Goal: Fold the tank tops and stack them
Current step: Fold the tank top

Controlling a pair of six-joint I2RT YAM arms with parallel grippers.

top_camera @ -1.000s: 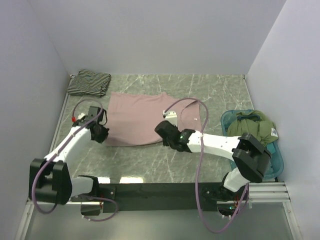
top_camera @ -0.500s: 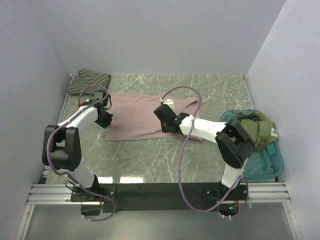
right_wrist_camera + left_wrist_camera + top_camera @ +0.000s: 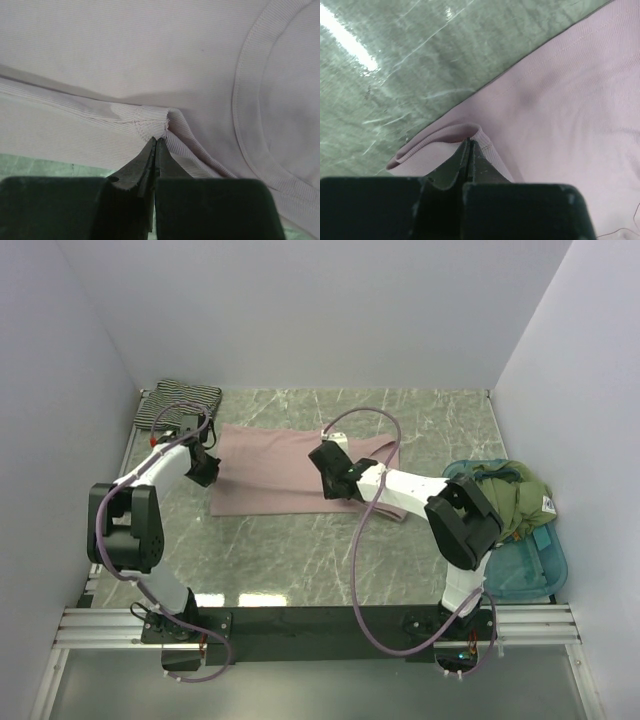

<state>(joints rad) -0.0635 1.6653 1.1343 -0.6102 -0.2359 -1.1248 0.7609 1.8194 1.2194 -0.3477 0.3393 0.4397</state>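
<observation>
Marble table (image 3: 440, 420), frame centre: I have left gripper (image 3: 469, 145) and right gripper (image 3: 156, 142) both pinching the pink tank top (image 3: 270, 465).

The plain tank top (image 3: 285, 480) is dusty mauve-pink, the striped tank top (image 3: 200, 396) black-and-white, the counter (image 3: 300, 550) marbled grey-green, the tray (image 3: 540, 570) teal, the cloth (image 3: 510, 495) olive.

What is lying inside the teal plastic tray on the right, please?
A crumpled olive-green fabric garment with a white tag lies in the tray; anything beneath it is covered.
</observation>
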